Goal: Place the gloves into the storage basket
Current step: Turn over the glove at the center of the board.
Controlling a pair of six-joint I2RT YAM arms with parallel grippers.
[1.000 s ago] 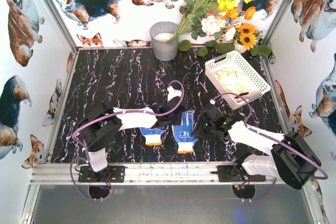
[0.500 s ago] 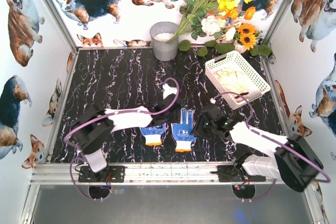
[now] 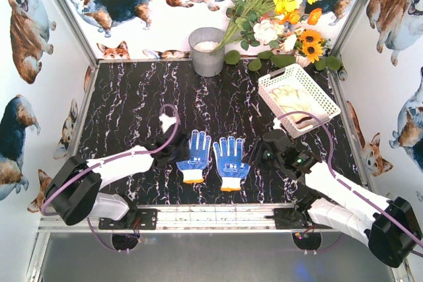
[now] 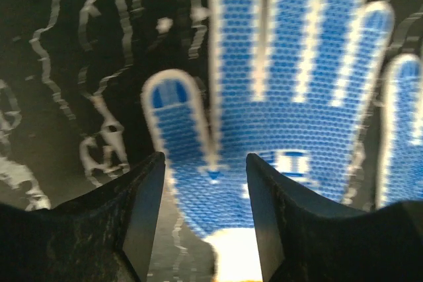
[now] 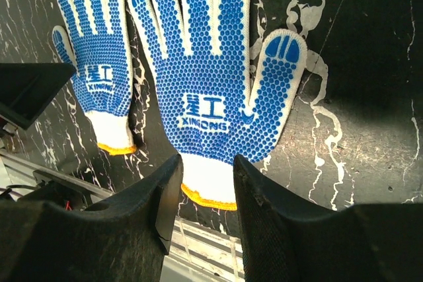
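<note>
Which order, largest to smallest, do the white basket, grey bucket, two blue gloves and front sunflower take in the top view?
1. white basket
2. grey bucket, left blue glove, right blue glove: too alike to rank
3. front sunflower

Left arm and right arm stretch forward low, jaws parted, gripping nothing.

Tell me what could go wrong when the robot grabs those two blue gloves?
The left glove and right glove lie flat on the table, so the left fingers or right fingers might slide over and pinch nothing. They lie close together, so grabbing one could drag the other. The basket sits far back, so a floppy glove could catch on its rim.
</note>
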